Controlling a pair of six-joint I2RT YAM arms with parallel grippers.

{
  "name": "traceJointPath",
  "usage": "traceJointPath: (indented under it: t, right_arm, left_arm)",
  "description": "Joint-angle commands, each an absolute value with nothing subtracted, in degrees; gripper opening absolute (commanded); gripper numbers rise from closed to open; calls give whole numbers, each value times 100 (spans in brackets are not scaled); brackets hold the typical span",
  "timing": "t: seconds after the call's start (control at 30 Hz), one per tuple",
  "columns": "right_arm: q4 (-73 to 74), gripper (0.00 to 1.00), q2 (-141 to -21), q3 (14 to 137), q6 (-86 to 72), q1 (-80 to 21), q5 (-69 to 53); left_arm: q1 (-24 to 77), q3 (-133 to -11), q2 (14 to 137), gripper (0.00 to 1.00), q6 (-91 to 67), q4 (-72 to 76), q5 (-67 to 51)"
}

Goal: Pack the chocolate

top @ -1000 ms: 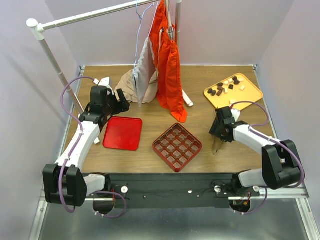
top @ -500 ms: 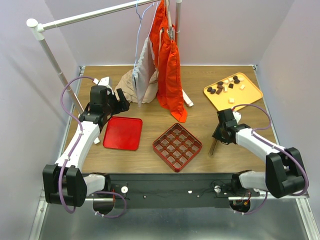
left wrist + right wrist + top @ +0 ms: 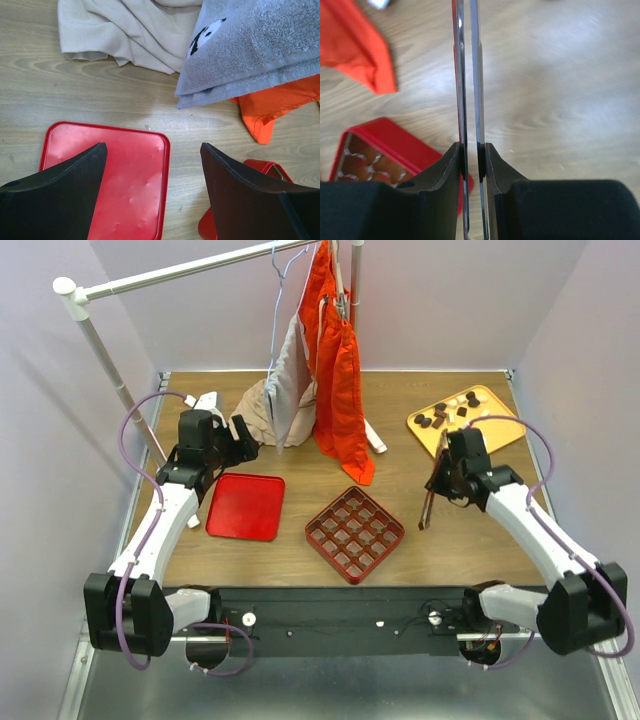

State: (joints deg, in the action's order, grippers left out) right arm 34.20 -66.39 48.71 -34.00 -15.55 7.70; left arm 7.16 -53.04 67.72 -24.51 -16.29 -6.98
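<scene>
From above, the chocolate [image 3: 441,412] lay in small brown and white bits on the yellow tray [image 3: 487,403] at the far right of the table [image 3: 400,415]. The right claw [image 3: 438,486] hung just near that tray, on its near side, and did not touch the chocolate. It held a pair of thin metal tongs [image 3: 427,512], which pointed down and away from the tray. The red box [image 3: 355,532] with little square holes sat in the middle, well apart from the chocolate. The left claw [image 3: 243,447] hung far off on the other side, above the back edge of a flat red lid [image 3: 246,506]. The left wrist camera showed that claw spread wide with nothing in it, the red lid under it, and a grey towel [image 3: 250,45] and a tan cloth [image 3: 135,30] behind. No chocolate showed there. The right wrist camera showed what the top one could not: both black fingers [image 3: 447,165] squeezed the two tong blades close together. A corner of the red box showed there, but no chocolate.
</scene>
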Motion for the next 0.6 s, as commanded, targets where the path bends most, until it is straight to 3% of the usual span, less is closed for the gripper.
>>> traceJointPath:
  t: [0.0,0.2,0.43,0.57]
  right_arm:
    - [4007,29,-7757,5642,-2199,-1556,-658]
    - [4236,32,-8437,5941,-1731,-1556,-677]
    - [4263,47,-8560,6100,-1819,-1547,-457]
    - [4263,50,-8491,6056,-1846,-1556,-291]
  left_arm:
    - [738,-5511,6820,85,-2461,-1626,-844]
    - [738,-5546,6759,85,-2408,-1705,-756]
    - [738,-5493,6785,85,-2426,-1679,-747]
    - [738,-5484,6803,85,-2434,-1670,-747]
